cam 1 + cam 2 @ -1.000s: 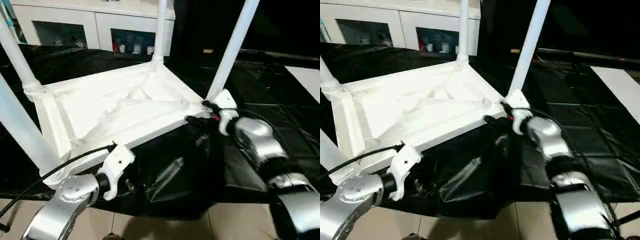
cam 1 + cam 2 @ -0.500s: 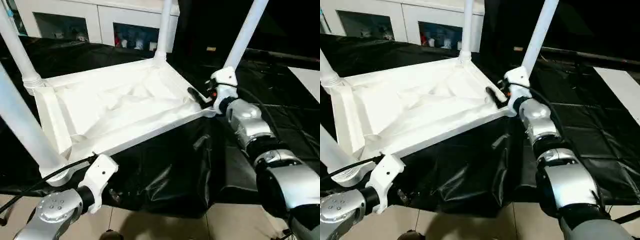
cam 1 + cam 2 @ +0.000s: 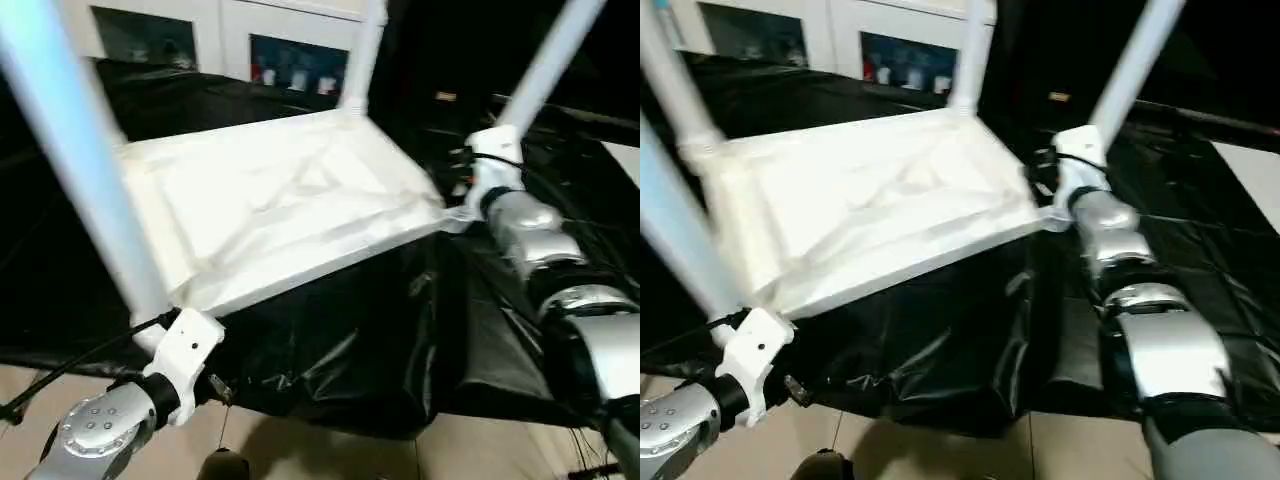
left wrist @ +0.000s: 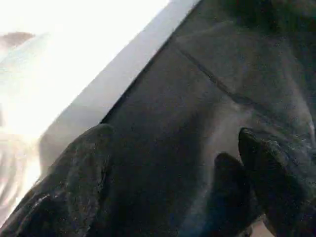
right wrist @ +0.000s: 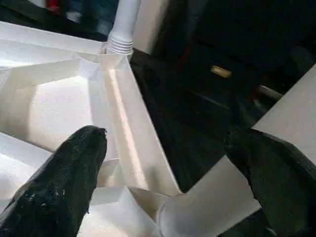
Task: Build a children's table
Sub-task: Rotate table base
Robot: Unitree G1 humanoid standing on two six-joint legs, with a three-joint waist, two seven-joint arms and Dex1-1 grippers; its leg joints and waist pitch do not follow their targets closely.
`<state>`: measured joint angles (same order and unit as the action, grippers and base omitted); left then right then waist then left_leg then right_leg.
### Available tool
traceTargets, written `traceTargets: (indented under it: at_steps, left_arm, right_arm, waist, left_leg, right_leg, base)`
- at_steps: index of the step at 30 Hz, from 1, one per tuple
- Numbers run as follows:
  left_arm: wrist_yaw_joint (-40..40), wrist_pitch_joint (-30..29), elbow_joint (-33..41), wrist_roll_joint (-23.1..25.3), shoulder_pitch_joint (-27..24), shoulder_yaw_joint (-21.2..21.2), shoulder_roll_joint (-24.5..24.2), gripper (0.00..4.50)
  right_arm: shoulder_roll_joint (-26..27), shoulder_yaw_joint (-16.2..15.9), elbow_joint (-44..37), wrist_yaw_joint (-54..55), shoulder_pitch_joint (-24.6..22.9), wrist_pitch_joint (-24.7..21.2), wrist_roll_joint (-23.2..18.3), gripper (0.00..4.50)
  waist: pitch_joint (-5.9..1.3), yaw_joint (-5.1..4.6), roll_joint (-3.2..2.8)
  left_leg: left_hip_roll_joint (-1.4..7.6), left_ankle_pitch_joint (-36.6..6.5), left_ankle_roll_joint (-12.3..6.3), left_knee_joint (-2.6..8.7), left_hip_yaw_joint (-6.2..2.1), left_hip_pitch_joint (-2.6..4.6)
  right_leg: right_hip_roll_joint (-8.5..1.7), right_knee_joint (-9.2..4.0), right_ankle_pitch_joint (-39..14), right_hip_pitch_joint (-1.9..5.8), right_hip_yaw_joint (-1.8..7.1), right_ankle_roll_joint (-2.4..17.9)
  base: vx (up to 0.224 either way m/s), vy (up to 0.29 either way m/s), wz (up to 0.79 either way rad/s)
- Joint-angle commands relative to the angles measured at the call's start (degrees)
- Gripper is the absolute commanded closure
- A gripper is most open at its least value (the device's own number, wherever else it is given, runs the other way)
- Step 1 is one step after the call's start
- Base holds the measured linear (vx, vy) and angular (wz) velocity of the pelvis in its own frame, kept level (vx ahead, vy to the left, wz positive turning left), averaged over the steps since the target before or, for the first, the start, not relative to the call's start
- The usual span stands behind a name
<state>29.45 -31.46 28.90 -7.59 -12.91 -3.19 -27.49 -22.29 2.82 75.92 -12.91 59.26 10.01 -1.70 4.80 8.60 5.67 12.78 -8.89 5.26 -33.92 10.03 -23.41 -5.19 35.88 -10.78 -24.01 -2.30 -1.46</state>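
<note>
1. I see the small white plastic children's table (image 3: 290, 200) lying upside down on black plastic sheeting (image 3: 340, 350), its X-ribbed underside facing up and its white tube legs (image 3: 85, 165) rising.
2. My right gripper (image 5: 168, 163) is spread wide at the table's near right corner, one black finger (image 5: 64, 173) over the ribbed underside, the other beyond the corner leg.
3. My left gripper (image 4: 173, 173) hangs released, just below the table's near left edge, grasping nothing.
</note>
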Motion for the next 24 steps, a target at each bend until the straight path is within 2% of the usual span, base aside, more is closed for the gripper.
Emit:
traceTargets:
  at_steps: [1,4,5,8,10,11,12,13,14,15,17,18,19,20,21,23,24]
  left_arm:
    - [-1.57,1.32,0.40,0.11,0.43,2.00,0.18,0.00]
    - [-1.59,3.23,-0.05,-0.20,0.90,2.87,0.44,0.00]
    - [-1.55,3.48,-0.12,-0.33,0.99,3.12,0.49,0.00]
    - [0.37,5.25,0.15,-2.79,0.58,5.53,0.31,0.00]
    - [2.51,6.58,0.52,-4.89,-0.34,7.20,-0.33,0.00]
    - [2.51,6.58,0.52,-4.89,-0.34,7.20,-0.33,0.00]
    - [5.42,6.99,0.98,-7.90,-1.83,9.39,-1.23,0.00]
    - [6.49,7.18,1.07,-8.89,-2.41,10.22,-1.63,0.00]
    - [8.70,7.13,1.19,-11.36,-3.67,12.20,-2.37,0.00]
    - [9.68,6.57,1.18,-13.01,-4.29,13.48,-2.53,0.00]
    - [12.09,5.89,1.14,-15.99,-5.79,16.45,-3.25,0.00]
    - [12.89,5.59,1.06,-17.19,-6.25,17.69,-3.41,0.00]
    - [15.43,4.76,0.52,-21.10,-7.66,22.17,-3.96,0.00]
    - [16.68,4.32,0.11,-23.27,-8.30,24.90,-4.22,0.00]
    - [18.12,3.63,-0.19,-26.41,-9.07,28.42,-4.81,0.00]
    - [18.52,3.86,-0.66,-27.49,-8.98,30.19,-5.03,0.00]
    - [18.65,5.37,-2.69,-29.53,-7.53,33.40,-5.67,0.00]
  right_arm:
    - [-5.13,2.76,0.74,4.08,2.08,-0.65,-0.12,0.02]
    - [-7.07,2.92,1.13,5.34,2.00,-0.75,0.25,0.02]
    - [-7.41,2.89,1.21,5.57,1.96,-0.71,0.47,0.02]
    - [-8.02,3.16,1.40,4.87,1.59,-0.43,0.89,0.02]
    - [-7.52,3.32,1.34,2.03,1.30,0.18,0.69,0.02]
    - [-7.52,3.32,1.34,2.03,1.30,0.18,0.69,0.02]
    - [-5.91,3.09,1.02,-2.36,0.80,1.20,0.28,0.02]
    - [-5.27,2.96,0.87,-3.99,0.57,1.60,0.12,0.02]
    - [-3.93,2.64,0.53,-7.08,0.03,2.42,0.00,0.02]
    - [-3.30,2.35,0.37,-8.25,-0.29,2.82,0.09,0.02]
    - [-1.96,1.66,-0.16,-10.33,-1.21,3.93,0.16,0.02]
    - [-1.53,1.55,-0.34,-10.70,-1.53,4.13,0.08,0.02]
    - [-0.17,1.34,-0.96,-11.13,-2.70,4.53,-0.09,0.02]
    - [0.45,1.19,-1.27,-10.86,-3.46,4.61,-0.04,0.02]
    - [1.22,1.05,-1.67,-9.98,-4.50,4.53,0.22,0.02]
    - [1.60,0.82,-1.94,-9.71,-5.24,4.78,0.43,0.02]
    - [2.48,1.13,-2.41,-9.07,-7.01,5.13,0.52,0.02]
  waist:
    - [-3.26,-0.64,-0.80]
    - [-3.40,-0.51,-0.85]
    - [-3.38,-0.54,-0.69]
    - [-3.45,-0.79,-0.44]
    - [-3.56,-1.11,-0.31]
    - [-3.55,-1.61,-0.23]
    - [-3.78,-2.00,-0.31]
    - [-3.88,-2.29,-0.19]
    - [-3.69,-2.85,-0.24]
    - [-3.93,-3.31,-0.42]
    - [-4.27,-3.44,-0.38]
    - [-4.10,-3.40,-0.65]
    - [-4.39,-3.39,-0.46]
    - [-4.44,-3.39,-0.39]
    - [-4.50,-3.37,-0.53]
    - [-4.52,-3.45,-0.63]
    - [-4.42,-3.16,-0.49]
  left_leg:
    - [-0.14,-15.87,1.29,3.94,0.98,2.07]
    - [-0.23,-15.29,1.45,3.87,0.88,1.79]
    - [-0.27,-15.08,1.46,3.84,0.89,1.66]
    - [-0.50,-14.91,1.73,3.75,0.85,1.30]
    - [-0.51,-15.72,1.53,3.69,0.82,1.23]
    - [-0.52,-16.36,1.42,3.83,0.69,0.89]
    - [-0.41,-17.06,1.12,3.71,0.69,1.15]
    - [-0.41,-17.39,0.87,3.61,0.70,1.04]
    - [-0.42,-17.95,0.78,3.92,0.48,0.47]
    - [-0.24,-17.65,0.86,3.97,0.33,0.67]
    - [-0.15,-16.59,0.46,3.68,0.50,1.18]
    - [-0.04,-15.64,-0.13,3.71,0.68,1.40]
    - [-0.04,-15.18,-0.29,3.54,0.80,1.56]
    - [-0.01,-14.70,-0.45,3.60,0.88,1.56]
    - [0.00,-14.65,-0.28,3.66,0.88,1.71]
    - [-0.04,-14.71,-0.06,3.67,0.90,1.79]
    - [-0.01,-16.62,-0.05,3.58,1.11,2.30]
  right_leg:
    - [-0.86,-3.85,-10.68,1.39,1.25,8.26]
    - [-0.80,-3.63,-9.79,1.73,1.14,8.16]
    - [-0.79,-3.63,-9.74,1.76,1.11,7.95]
    - [-0.86,-3.67,-10.32,2.10,1.03,7.64]
    - [-0.92,-3.73,-11.58,2.06,1.02,7.40]
    - [-0.96,-3.74,-12.83,2.18,0.96,7.29]
    - [-0.97,-3.79,-13.16,2.01,0.95,7.49]
    - [-1.13,-3.75,-13.45,2.04,1.00,7.83]
    - [-1.21,-3.77,-14.91,2.23,0.92,7.91]
    - [-1.19,-3.66,-14.24,2.19,0.89,8.38]
    - [-0.99,-3.49,-11.72,2.05,0.95,9.41]
    - [-0.75,-3.32,-9.17,1.94,1.04,10.71]
    - [-0.73,-3.16,-8.31,2.04,1.08,11.15]
    - [-0.76,-3.02,-7.81,2.07,1.11,11.79]
    - [-0.62,-3.05,-7.43,2.10,1.11,11.89]
    - [-0.50,-2.89,-6.57,2.09,1.17,12.15]
    - [-0.41,-3.13,-7.60,1.72,1.26,11.98]
  base:
    - [0.000,0.000,0.00]
    - [0.000,0.000,0.00]
    - [0.000,0.000,0.00]
    - [0.000,0.000,0.00]
    - [0.000,0.000,0.00]
    - [0.000,0.000,0.00]
    - [0.000,0.000,0.00]
    - [0.000,0.000,0.00]
    - [0.000,0.000,0.00]
    - [0.000,0.000,0.00]
    - [0.000,0.000,0.00]
    - [0.000,0.000,0.00]
    - [0.000,0.000,0.00]
    - [0.000,0.000,0.00]
    - [0.000,0.000,0.00]
    - [0.000,0.000,0.00]
    - [0.000,0.000,0.00]
